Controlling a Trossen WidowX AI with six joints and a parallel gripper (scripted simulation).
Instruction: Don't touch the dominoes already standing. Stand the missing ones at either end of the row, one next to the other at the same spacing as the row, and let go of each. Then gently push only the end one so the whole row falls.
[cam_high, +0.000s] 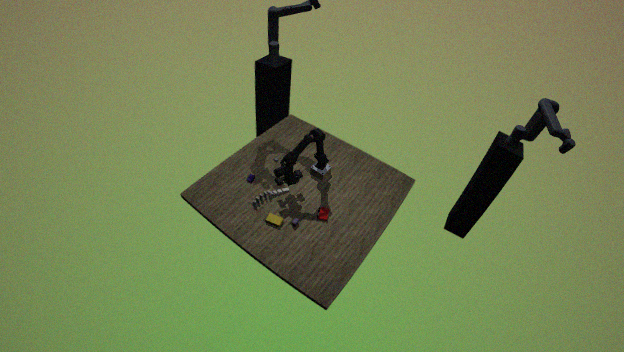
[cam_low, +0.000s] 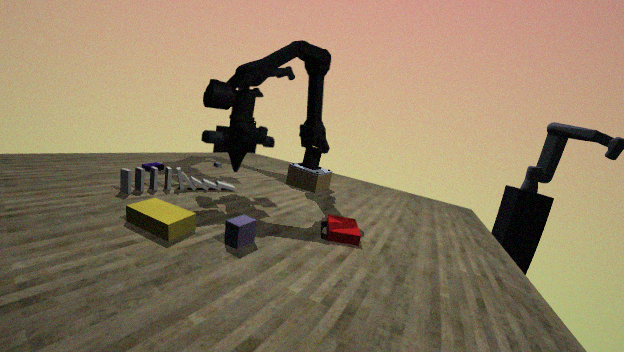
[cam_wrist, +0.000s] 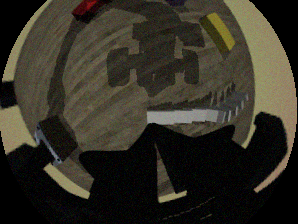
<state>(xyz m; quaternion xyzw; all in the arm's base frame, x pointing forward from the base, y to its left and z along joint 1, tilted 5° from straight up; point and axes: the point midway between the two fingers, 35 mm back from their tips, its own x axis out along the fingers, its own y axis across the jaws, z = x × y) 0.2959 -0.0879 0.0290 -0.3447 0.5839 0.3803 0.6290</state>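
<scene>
Closed on nothing, the black parallel-jaw gripper (cam_high: 280, 182) (cam_low: 237, 169) (cam_wrist: 150, 125) is held pointing down above the toppled end of the white domino row (cam_high: 270, 194) (cam_low: 167, 179) (cam_wrist: 200, 116), whose upright far dominoes might be left standing if the fall stalled, or jostled by any further sweep of the bent arm (cam_high: 301, 146) (cam_low: 272, 65).

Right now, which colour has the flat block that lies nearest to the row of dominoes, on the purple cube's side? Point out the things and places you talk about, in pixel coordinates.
Yellow block (cam_high: 274, 219) (cam_low: 161, 218) (cam_wrist: 218, 33); exterior view shows best.

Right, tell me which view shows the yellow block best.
The exterior view: the yellow block appears largest there, its top and two sides visible. The top view shows it small; the wrist view shows it near the upper right edge.
</scene>
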